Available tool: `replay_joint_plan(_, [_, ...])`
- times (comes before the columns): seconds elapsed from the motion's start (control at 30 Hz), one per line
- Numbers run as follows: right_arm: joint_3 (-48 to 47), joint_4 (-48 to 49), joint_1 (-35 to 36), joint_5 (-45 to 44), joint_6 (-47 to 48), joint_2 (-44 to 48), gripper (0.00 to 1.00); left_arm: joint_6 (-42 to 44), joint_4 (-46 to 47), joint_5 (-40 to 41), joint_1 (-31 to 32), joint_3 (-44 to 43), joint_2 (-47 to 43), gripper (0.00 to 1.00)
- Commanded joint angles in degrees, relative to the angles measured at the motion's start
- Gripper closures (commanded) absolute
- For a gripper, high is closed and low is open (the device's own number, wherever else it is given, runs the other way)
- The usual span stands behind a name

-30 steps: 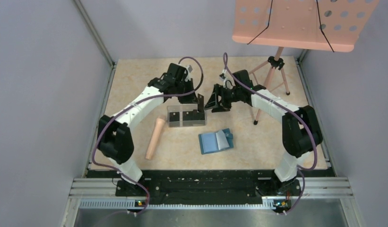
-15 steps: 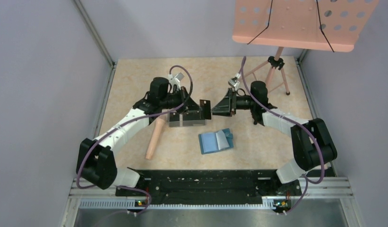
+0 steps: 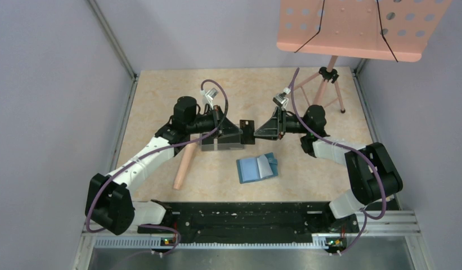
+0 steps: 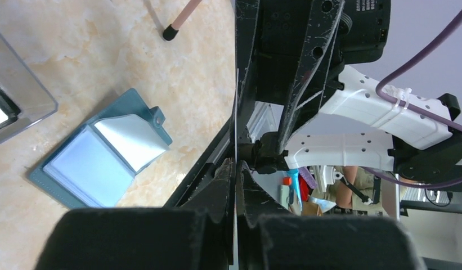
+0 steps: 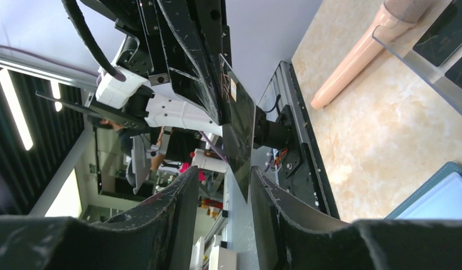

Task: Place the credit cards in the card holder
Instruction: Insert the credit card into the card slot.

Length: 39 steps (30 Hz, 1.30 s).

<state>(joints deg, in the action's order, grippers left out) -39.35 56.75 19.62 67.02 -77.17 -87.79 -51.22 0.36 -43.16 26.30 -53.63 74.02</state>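
Observation:
My left gripper (image 3: 242, 130) is shut on a black credit card (image 3: 249, 131) and holds it on edge above the table, just right of the clear box. In the left wrist view the card (image 4: 236, 112) shows edge-on as a thin line between my closed jaws (image 4: 236, 171). My right gripper (image 3: 258, 132) faces it from the right and is open. In the right wrist view the card (image 5: 240, 135) hangs between its spread jaws (image 5: 224, 180), nearer the right finger; I cannot tell whether it touches. The teal-blue card holder (image 3: 256, 167) lies open on the table below both grippers, also in the left wrist view (image 4: 104, 160).
A clear plastic box (image 3: 220, 142) holding more black cards (image 5: 447, 31) sits under the left gripper. A pink cylinder (image 3: 184, 163) lies left of it. A tripod stand (image 3: 328, 84) with a pink perforated board (image 3: 358, 25) stands at the back right.
Both arms have stretched out and turned toward each other. The left gripper has carried the card right from over the box, and the open right gripper has come up around it.

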Motion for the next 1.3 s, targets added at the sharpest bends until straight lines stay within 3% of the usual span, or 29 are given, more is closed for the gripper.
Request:
replay_joint_plan(0.0, [-1.0,5.2,1.0,1.6,-1.4,0.8,0.63,-1.5,5.6,-1.8,1.3,0.4,-0.1,1.0])
replay_joint_plan(0.27, [0.0,10.1,1.0,0.5,-4.6,-0.9,0.75,-1.4,5.8,-2.2,2.2,0.5,0.5,1.0])
replay_joint_plan(0.4, [-0.1,10.4,1.0,0.8,-4.8,-1.3,1.0,-1.1,5.4,-2.0,2.4,1.3,0.3,1.0])
replay_joint_plan(0.43, [-0.1,10.3,1.0,1.0,-4.6,-1.3,1.0,-1.0,5.3,-1.8,2.4,1.6,0.3,0.99])
replay_joint_plan(0.53, [0.4,7.5,1.0,1.2,-2.2,-0.7,1.0,-0.4,3.6,-0.5,2.4,1.9,0.3,0.75])
replay_joint_plan(0.6, [0.5,-0.7,1.0,0.7,2.7,0.4,1.0,0.0,2.2,0.7,2.4,2.2,0.3,0.65])
replay_joint_plan(0.67, [-0.2,-14.4,1.0,-1.1,13.6,2.3,1.0,0.0,0.1,2.6,2.4,2.7,0.3,0.59])
replay_joint_plan(0.77, [-5.0,-43.3,0.9,-7.4,33.6,4.6,1.0,-0.8,-1.8,4.5,2.4,4.2,0.5,0.57])
replay_joint_plan(0.83, [-7.1,-55.6,1.0,-10.8,42.1,4.6,1.0,-1.1,-3.5,5.8,2.4,5.2,0.9,0.56])
replay_joint_plan(0.9, [-6.8,-60.3,0.7,-12.0,44.9,4.1,1.0,-1.6,-5.0,7.0,2.4,6.4,1.4,0.56])
replay_joint_plan(1.27, [-1.1,-65.1,0.4,-19.3,48.0,3.9,1.0,-5.7,-5.9,7.4,2.6,12.8,7.7,0.65])
